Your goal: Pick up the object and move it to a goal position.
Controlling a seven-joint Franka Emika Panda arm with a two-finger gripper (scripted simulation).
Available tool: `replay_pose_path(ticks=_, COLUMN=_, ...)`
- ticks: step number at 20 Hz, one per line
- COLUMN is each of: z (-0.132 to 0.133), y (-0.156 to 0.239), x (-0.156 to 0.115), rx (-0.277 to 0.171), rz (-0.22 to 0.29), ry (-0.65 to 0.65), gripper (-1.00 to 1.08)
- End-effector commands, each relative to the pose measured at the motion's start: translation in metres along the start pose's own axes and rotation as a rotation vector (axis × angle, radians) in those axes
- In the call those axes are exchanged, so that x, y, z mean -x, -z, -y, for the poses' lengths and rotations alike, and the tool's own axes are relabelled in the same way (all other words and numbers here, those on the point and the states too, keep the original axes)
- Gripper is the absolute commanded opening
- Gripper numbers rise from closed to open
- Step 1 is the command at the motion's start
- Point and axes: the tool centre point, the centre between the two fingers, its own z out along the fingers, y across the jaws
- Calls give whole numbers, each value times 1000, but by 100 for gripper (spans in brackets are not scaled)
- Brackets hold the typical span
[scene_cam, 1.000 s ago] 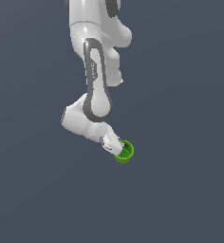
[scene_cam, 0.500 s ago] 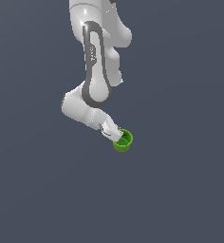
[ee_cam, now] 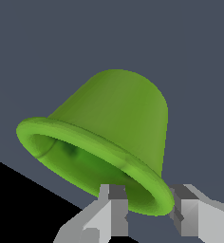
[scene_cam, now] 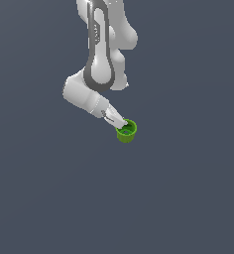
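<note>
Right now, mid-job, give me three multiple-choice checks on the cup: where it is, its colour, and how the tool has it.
1. Where is the cup?
A. at the end of the arm, at the tool
B. lying far from the arm
C. on a shelf

2. What colour is the cup?
A. red
B. bright green
C. blue

3. How does the tool hold it?
A. open, well clear of it
B. clamped on the base
C. fingers astride the rim, one inside and one outside

Answers:
1 A, the exterior view shows the cup at the tool's tip.
2 B, it is green in both views.
3 C, the wrist view shows the rim between the two fingers.
</note>
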Motion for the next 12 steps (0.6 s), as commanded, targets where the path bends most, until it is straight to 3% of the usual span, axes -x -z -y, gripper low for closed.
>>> replay_pose_path(ticks=1, z=-7, y=7, x=11, rx=-1, rz=0, ry=1, gripper=-100)
replay_pose_path(ticks=12, z=-23, y=24, x=36, rx=0, rz=1, ry=1, gripper=-100)
